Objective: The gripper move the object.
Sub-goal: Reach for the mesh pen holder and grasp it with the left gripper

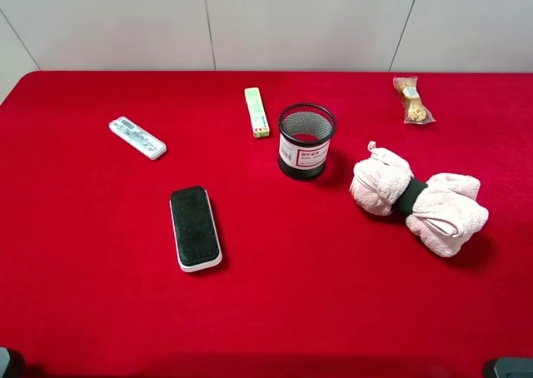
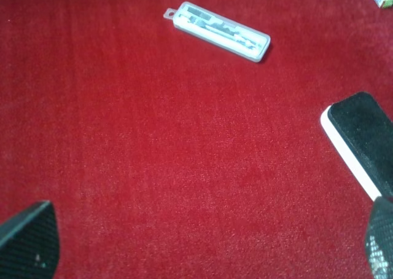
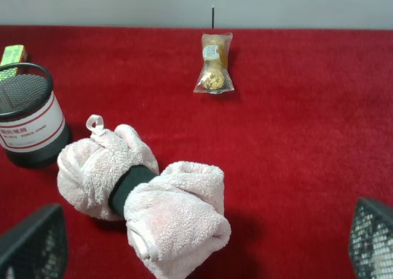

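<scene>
The black wire-mesh pen cup with a white-and-red label stands upright on the red table, a little right of the middle and towards the back. It also shows at the edge of the right wrist view, beside the towel. My left gripper is open and empty over bare red cloth, well to the left of the cup. My right gripper is open and empty, just short of the rolled towel. In the high view only dark arm parts show at the bottom corners, the left one and the right one.
A rolled pink towel with a dark band lies right of the cup. A black-and-white eraser block lies front left, a clear plastic case far left, a green-white pack behind the cup, and a chocolate packet back right.
</scene>
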Robot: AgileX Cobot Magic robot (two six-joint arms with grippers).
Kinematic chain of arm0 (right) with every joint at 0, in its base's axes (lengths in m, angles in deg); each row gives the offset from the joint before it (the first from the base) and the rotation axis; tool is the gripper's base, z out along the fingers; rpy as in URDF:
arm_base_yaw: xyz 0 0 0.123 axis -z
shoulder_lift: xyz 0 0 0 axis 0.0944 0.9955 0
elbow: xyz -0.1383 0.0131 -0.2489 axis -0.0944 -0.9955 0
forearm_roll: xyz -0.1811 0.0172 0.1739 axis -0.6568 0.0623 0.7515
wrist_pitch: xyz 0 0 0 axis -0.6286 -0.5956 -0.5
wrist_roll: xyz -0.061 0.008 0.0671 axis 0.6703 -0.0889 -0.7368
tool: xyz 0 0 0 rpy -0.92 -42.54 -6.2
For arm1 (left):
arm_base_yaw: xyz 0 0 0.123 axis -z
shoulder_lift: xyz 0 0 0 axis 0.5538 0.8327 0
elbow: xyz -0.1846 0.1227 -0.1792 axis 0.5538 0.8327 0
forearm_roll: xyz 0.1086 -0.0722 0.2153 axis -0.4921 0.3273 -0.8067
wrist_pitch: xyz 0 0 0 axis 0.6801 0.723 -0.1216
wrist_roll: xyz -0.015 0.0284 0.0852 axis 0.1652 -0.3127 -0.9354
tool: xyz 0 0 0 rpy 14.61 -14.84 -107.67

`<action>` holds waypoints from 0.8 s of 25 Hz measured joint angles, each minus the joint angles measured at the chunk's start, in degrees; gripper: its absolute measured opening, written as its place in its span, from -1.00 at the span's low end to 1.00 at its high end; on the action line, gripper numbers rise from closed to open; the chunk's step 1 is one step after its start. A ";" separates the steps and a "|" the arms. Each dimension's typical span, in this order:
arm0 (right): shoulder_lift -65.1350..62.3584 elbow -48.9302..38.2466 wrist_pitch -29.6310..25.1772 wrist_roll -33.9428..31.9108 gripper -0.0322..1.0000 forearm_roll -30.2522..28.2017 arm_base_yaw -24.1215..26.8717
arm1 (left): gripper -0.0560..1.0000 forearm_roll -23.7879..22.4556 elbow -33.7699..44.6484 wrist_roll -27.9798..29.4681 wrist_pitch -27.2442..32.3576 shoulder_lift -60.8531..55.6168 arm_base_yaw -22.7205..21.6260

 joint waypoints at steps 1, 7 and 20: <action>0.00 0.00 0.00 0.00 0.41 0.00 0.00 | 0.98 0.00 -1.20 -0.42 -0.05 2.36 0.00; 0.00 0.00 0.00 0.00 0.41 0.00 0.00 | 0.98 0.00 -7.32 -3.74 -0.05 15.54 0.00; 0.00 0.00 -0.06 0.00 0.41 0.00 0.00 | 0.98 1.38 -21.18 -4.44 -0.28 40.70 8.73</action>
